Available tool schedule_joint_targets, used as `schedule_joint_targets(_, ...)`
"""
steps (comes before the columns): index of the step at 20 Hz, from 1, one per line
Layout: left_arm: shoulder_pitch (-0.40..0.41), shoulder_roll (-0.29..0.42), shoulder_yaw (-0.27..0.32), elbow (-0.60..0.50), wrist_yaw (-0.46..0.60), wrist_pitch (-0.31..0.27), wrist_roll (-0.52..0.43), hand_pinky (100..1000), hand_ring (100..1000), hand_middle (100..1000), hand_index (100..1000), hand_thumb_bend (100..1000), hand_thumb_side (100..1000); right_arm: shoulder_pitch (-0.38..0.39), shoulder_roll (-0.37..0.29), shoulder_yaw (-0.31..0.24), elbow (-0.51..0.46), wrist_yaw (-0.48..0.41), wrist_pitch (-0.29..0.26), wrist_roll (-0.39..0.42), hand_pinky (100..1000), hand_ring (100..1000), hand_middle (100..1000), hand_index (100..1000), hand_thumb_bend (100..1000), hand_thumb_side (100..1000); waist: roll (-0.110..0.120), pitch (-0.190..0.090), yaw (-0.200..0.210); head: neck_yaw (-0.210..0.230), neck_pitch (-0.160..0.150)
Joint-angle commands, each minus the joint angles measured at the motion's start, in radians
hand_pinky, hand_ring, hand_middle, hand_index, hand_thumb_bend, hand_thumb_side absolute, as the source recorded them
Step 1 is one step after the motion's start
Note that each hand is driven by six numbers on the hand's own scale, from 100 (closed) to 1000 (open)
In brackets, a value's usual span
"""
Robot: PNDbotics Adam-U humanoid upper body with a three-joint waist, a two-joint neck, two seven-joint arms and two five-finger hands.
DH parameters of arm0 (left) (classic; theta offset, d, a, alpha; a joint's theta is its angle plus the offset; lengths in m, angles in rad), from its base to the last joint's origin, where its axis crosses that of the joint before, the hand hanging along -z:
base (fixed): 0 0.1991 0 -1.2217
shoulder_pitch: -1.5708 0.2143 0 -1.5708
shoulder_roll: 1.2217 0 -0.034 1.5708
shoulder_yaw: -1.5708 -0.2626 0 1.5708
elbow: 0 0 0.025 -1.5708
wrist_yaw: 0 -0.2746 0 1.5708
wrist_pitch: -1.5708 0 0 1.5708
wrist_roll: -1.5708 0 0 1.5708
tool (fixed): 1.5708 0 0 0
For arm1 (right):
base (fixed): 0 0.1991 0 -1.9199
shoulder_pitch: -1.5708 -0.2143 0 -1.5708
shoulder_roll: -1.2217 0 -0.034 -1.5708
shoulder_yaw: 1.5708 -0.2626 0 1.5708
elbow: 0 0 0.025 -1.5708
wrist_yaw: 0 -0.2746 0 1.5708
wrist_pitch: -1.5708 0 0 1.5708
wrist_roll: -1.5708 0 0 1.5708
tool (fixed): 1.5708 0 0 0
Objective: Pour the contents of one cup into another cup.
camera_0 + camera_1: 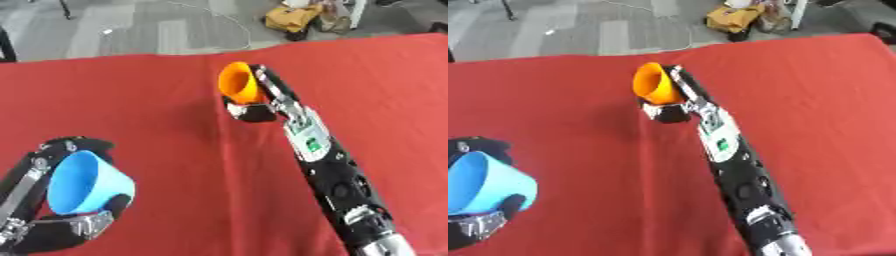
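An orange cup point(238, 82) is held over the red table point(157, 110) near its middle, tipped on its side with the mouth facing left. My right hand point(254, 109) is shut on it, the arm reaching in from the lower right. At the lower left my left hand point(83, 222) is shut on a light blue cup point(83, 184), which is tilted with its mouth turned left and up. I cannot see anything inside either cup. The two cups are well apart.
The red cloth covers the whole table, whose far edge runs across the top. Beyond it lies grey floor with a yellow bag point(293, 17) and a thin white cable point(219, 20).
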Motion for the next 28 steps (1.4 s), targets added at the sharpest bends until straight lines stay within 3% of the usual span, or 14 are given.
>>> schedule_joint_targets(1,-0.023,0.034,-0.010,0.015,-0.013,-0.009,-0.021,289,279,419,758,100,100,-0.035,-0.022,0.010,-0.046,-0.030,-0.006,0.006,763,741,332,706,100,100,-0.003,-0.025,0.000,0.003,-0.007)
schedule_joint_targets(8,-0.043,0.037,-0.026,0.060,-0.038,-0.039,-0.038,295,281,422,761,124,100,-0.047,-0.024,0.019,-0.072,-0.062,-0.004,0.027,758,737,337,707,100,100,-0.007,-0.026,-0.002,0.004,-0.008)
schedule_joint_targets(14,-0.118,0.023,-0.066,0.173,-0.087,-0.083,-0.084,296,282,423,761,123,100,-0.081,-0.011,0.060,-0.108,-0.070,-0.043,0.071,753,734,340,708,100,100,-0.023,-0.024,-0.005,0.012,-0.009)
schedule_joint_targets(28,-0.219,-0.032,-0.106,0.272,-0.072,-0.159,-0.144,306,289,431,768,100,100,-0.113,0.081,0.143,-0.157,0.076,-0.200,0.130,734,714,359,712,143,100,-0.037,-0.023,0.002,0.014,-0.012)
